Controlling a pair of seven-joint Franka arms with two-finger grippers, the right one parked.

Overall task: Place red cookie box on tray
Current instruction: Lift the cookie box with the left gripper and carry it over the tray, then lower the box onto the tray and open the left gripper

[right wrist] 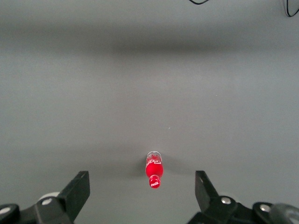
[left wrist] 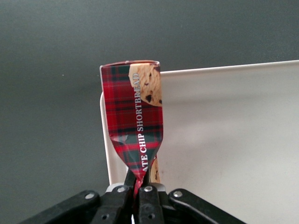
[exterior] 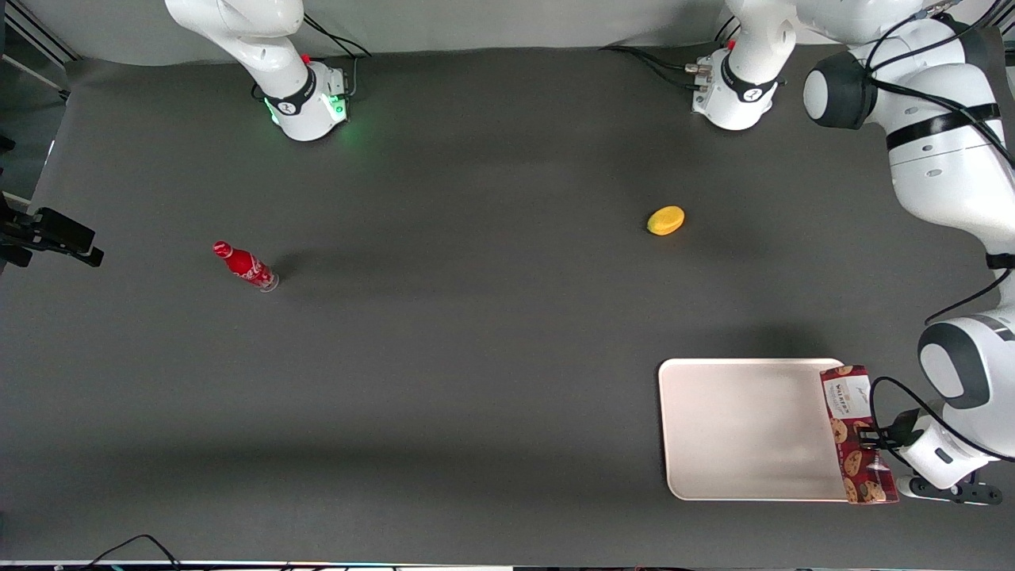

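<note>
My end effector (left wrist: 138, 179) is clamped on the red cookie box (exterior: 859, 434), pinching its side, with the box over the tray's (exterior: 745, 428) edge nearest my arm.

Red cookie box (exterior: 858, 434) over my tray's (exterior: 737, 428) edge.
Lower right of the front view: tartan box pinched, crumpled; off-white tray flat.

i see a small red cola bottle (exterior: 245, 266) standing on the dark grey table (exterior: 444, 317), toward the parked arm's end. a yellow lemon-like fruit (exterior: 665, 220) lies well apart from it, toward the working arm's end, slightly farther from my front camera.
</note>
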